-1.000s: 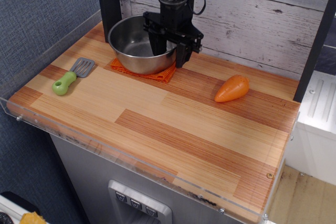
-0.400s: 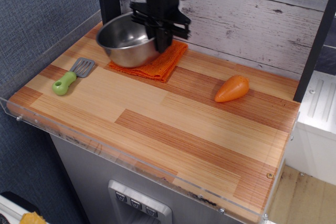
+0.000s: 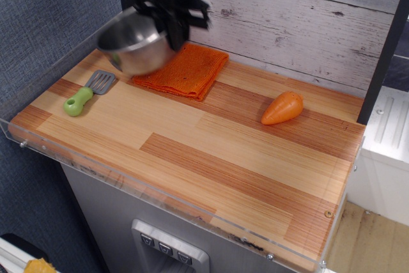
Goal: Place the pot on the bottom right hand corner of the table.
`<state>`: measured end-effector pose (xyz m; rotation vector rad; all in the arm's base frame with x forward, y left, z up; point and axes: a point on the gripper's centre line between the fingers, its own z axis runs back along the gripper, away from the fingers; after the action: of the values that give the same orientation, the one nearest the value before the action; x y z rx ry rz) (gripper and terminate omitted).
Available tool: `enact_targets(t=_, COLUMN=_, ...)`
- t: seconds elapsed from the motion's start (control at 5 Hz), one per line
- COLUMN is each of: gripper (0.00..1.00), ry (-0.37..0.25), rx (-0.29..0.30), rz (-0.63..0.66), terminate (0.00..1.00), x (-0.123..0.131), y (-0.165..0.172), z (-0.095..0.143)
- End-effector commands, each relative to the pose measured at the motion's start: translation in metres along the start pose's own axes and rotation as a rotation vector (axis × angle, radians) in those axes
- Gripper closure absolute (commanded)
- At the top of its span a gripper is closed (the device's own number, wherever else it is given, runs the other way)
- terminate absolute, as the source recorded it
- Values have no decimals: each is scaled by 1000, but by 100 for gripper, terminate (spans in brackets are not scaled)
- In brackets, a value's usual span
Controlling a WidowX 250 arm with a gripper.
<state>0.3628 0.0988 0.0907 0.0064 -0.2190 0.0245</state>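
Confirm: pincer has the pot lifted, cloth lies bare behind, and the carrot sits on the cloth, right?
Not quite. The pincer does hold the pot lifted and the cloth lies bare, but the carrot sits on the table, well apart from the cloth, as observation.image shows.

End effector [image 3: 174, 22] raised, clamped, arm rising and moving sideways

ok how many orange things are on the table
2. A folded orange cloth lies at the back of the table, just right of the lifted pot. An orange toy carrot lies toward the right side. Nothing appears hidden.
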Motion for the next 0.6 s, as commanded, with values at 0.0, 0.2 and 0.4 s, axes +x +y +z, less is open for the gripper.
enact_targets(t=0.0, gripper=100, ry=-193, rx=-36, rz=-48, terminate=0, x=-26, y=-30, z=85)
enact_targets(t=0.2, gripper=100, ry=-168, rx=-115, rz=-113, terminate=0, x=-44, y=-71, z=88)
enact_targets(t=0.4, gripper=100, ry=-98, rx=-115, rz=-169, terminate=0, x=-60, y=-113, z=74)
